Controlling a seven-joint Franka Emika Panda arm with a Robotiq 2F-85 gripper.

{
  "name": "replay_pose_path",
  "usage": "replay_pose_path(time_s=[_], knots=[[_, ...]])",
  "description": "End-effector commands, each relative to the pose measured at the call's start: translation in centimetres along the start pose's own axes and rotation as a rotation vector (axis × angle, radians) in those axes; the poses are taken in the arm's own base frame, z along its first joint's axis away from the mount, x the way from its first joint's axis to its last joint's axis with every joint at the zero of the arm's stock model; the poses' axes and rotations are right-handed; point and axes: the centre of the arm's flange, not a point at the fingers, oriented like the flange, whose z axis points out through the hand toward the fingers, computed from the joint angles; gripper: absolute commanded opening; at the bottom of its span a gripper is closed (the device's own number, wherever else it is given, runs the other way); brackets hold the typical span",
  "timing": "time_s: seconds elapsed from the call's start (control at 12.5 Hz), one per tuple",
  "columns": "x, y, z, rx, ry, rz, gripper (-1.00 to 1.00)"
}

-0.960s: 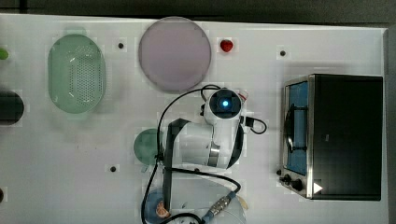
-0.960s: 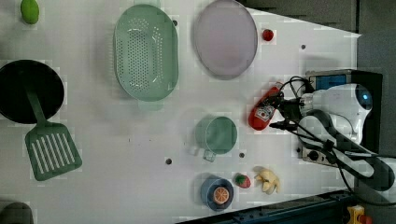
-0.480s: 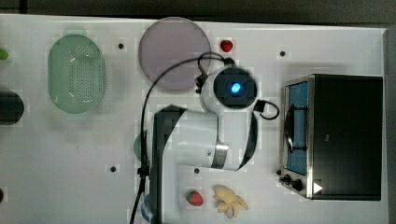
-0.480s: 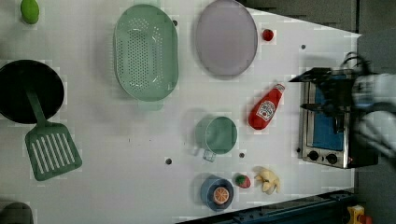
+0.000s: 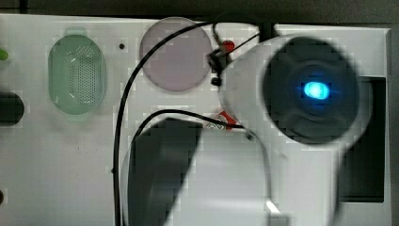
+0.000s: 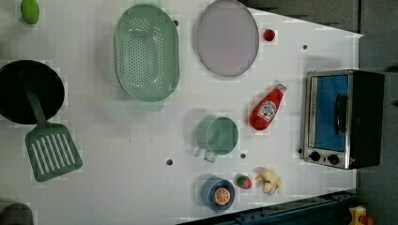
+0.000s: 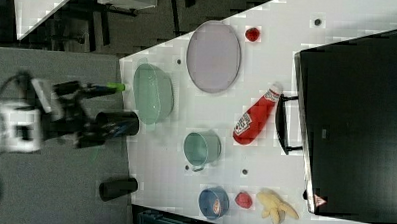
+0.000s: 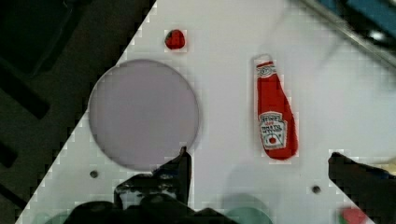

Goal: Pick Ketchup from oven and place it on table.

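- Black fingers of the gripper are standing wide apart in the wrist view, holding nothing, with one finger over the plate's edge and the other at the far side of the picture.
- Between those fingers and a little beyond them, the ketchup is lying flat on the table, free of any grip.
- In the left view the ketchup is resting just left of the oven, apart from it, with the cup to its lower left and the plate above it.
- The oven door is looking shut in the left view, its handle facing the bottle.
- Judging from this layout, the placing step is looking done: the bottle is out of the oven and on the table, and the arm is sitting high, close under the top camera.
- What is likely left is only pulling clear; that calls for keeping the open fingers away from the bottle and the plate.
- The bottle's long axis is running diagonally in the left view, white cap pointing to the upper right toward the oven, the fat base to the lower left toward the cup.
- In the right view the ketchup is showing the same slant, cap nearest the oven handle.
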Motion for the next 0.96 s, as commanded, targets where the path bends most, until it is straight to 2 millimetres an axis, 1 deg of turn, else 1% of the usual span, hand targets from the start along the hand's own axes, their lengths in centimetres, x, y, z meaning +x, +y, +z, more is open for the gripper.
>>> replay_pose_path(time_s=[0.08,0.16,0.64,0.96], knots=[[-1.5,-0.3,1.9,-0.149,-0.071,0.038,1.00],[-1.6,-0.3,1.7,-0.151,-0.072,0.037,1.00],[-1.5,-0.5,2.9,-0.171,-0.082,0.037,1.00],[-1.5,-0.5,3.1,-0.174,-0.084,0.037,1.00]])
